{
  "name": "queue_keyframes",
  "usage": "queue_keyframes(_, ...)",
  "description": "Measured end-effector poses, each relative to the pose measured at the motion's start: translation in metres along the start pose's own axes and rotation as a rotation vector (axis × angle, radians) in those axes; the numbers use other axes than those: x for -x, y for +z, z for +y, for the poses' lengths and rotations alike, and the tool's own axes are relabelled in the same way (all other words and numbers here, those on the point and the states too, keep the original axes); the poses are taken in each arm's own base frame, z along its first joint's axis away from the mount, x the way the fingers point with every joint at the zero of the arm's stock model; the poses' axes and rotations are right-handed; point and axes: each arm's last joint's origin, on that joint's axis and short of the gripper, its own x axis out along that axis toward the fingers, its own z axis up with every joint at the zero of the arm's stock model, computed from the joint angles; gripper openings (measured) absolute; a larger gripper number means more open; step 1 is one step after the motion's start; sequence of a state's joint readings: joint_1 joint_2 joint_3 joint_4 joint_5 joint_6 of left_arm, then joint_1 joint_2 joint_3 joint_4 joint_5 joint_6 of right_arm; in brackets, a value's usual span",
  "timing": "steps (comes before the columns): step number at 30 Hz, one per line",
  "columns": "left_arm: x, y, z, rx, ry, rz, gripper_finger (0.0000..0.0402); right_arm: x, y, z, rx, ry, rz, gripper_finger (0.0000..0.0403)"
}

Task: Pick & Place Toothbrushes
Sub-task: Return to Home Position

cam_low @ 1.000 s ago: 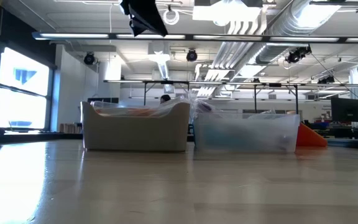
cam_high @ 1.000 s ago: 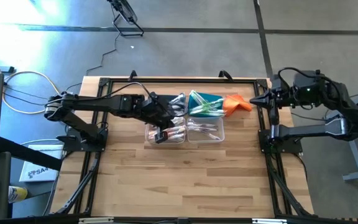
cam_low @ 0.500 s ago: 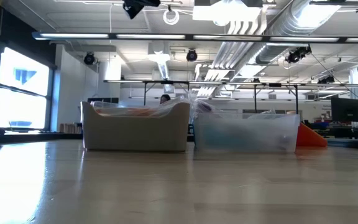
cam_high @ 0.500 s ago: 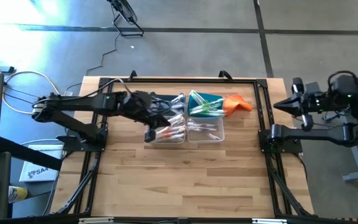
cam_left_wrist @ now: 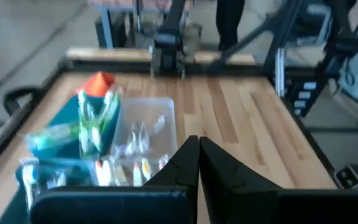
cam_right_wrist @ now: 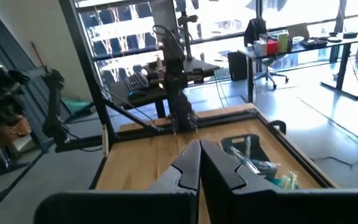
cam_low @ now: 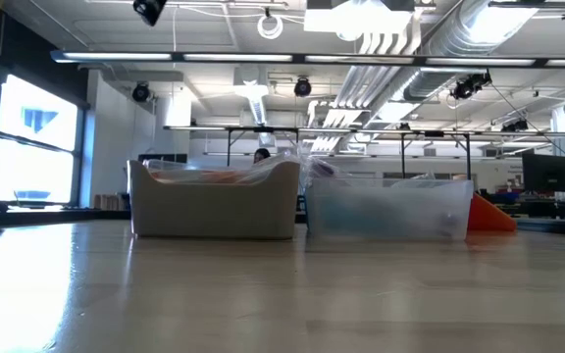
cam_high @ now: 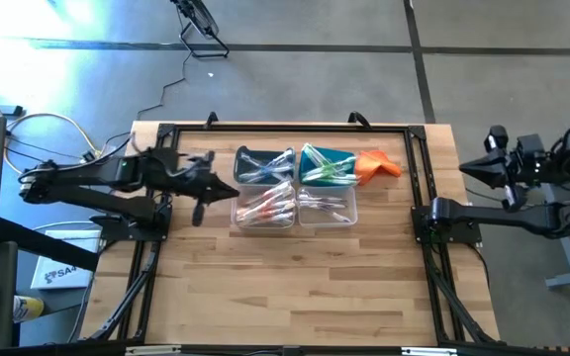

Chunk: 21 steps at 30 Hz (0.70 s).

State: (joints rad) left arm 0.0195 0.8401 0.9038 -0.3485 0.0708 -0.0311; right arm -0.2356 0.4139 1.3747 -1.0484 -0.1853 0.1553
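The toothbrushes lie in four small bins at the table's middle. There are pink-red ones [cam_high: 268, 206] in a clear bin, whitish ones [cam_high: 327, 205] in the clear bin beside it, green ones [cam_high: 325, 170] in a teal bin and wrapped ones in a dark bin [cam_high: 263, 164]. My left gripper [cam_high: 228, 191] hangs shut and with nothing in it, just left of the bins; its closed fingers [cam_left_wrist: 197, 149] point across them. My right gripper [cam_high: 466, 168] is shut and holds nothing, drawn back past the table's right edge. In the right wrist view its fingers [cam_right_wrist: 199, 152] point toward the bins [cam_right_wrist: 248, 151].
An orange cloth [cam_high: 376, 164] lies right of the teal bin, and shows behind the clear bin [cam_low: 488, 216] in the low view. A black frame [cam_high: 419, 178] runs around the table top. The near half of the wooden table [cam_high: 295, 287] is bare.
My left gripper has drawn back from above the bins toward the table's left edge and has tipped up toward level, staying shut. My right gripper has pulled back from beside the orange cloth past the table's right edge, also shut. The bins and toothbrushes have kept their places.
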Motion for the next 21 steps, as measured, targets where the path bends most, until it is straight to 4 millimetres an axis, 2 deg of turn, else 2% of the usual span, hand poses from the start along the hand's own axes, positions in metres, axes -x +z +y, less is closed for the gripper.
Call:
queue_keyframes(7, 0.043, -0.022, -0.002, -0.015, -0.003, -0.136, 0.001, 0.016, -0.005, 0.002, -0.005, 0.005, -0.048, 0.0002)
queue_keyframes(21, 0.115, -0.067, -0.003, -0.067, 0.103, -0.373, 0.001, 0.02, -0.01, 0.001, -0.023, -0.025, -0.034, 0.0002)
